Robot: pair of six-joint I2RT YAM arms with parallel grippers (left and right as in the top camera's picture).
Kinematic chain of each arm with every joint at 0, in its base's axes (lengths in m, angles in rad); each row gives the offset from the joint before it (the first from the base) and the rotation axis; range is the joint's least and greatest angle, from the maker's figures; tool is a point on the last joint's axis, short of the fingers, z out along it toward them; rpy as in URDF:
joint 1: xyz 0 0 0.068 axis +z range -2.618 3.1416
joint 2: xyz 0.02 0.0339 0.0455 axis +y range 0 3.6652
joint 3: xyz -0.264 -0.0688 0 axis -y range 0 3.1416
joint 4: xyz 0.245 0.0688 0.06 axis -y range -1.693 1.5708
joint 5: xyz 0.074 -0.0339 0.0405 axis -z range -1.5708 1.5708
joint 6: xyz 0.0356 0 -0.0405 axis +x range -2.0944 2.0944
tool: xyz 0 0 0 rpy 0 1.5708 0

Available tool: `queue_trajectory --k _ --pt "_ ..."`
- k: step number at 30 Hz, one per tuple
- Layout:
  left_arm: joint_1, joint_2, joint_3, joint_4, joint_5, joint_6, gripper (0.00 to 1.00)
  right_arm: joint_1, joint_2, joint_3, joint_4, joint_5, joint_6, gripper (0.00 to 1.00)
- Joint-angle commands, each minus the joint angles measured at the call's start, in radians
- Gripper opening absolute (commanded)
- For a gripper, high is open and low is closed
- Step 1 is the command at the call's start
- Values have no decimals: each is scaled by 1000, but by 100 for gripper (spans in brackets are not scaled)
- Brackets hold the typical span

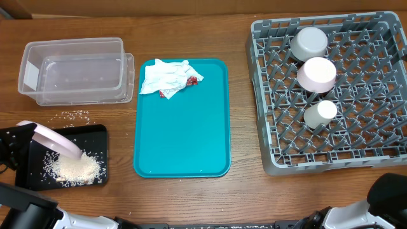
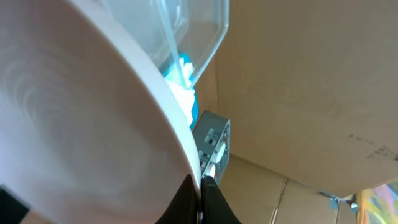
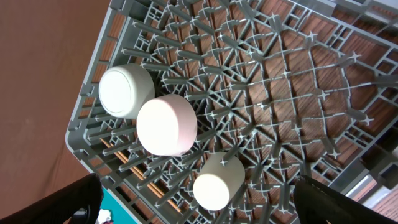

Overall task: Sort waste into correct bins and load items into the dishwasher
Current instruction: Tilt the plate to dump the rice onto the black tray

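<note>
- The large white plate hung tilted on edge over the black tray, left of the teal serving tray. Its low rim was just above the pile of rice scraps.
- The left claw was clamped on the plate's rim (its wrist view showed the plate's pale face and the pinched fingers).
- The right claw stood wide apart and empty, looking down on the dish rack, right of the teal tray.
- The plate was likely stiff, smooth and breakable. A rim pinch would probably let it swing, so a slow carry and an on-edge drop between pegs seemed wise.
- The crumpled napkin lay on the teal tray's far end. It was likely soft and very light, best nipped from above at a raised fold.
- The rice was loose and could not be pinched. A few grains lay on the counter left of the teal tray, below the clear tub.
- In the rack sat a grey bowl, a white bowl and a small cup, mouths down.
- No brand or label could be read, and the faint print on the cardboard was too small.
</note>
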Motion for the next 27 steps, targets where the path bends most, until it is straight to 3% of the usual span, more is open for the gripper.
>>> queue_trajectory --k 1,9,14,18,27 --pt "-3 -16 -4 -52 -24 -12 4 -2 -1 6 2 -5 5 100" --pt "-32 -21 -4 -63 -17 8 4 -2 -1 6 2 -5 5 100" --pt "-118 -43 -4 -63 -36 9 4 -2 -1 6 2 -5 5 100" --pt "-250 -86 -4 -63 -36 9 4 -2 -1 6 2 -5 5 100" --pt "-685 -219 -4 -61 -54 -62 4 -2 -1 6 2 -5 5 100"
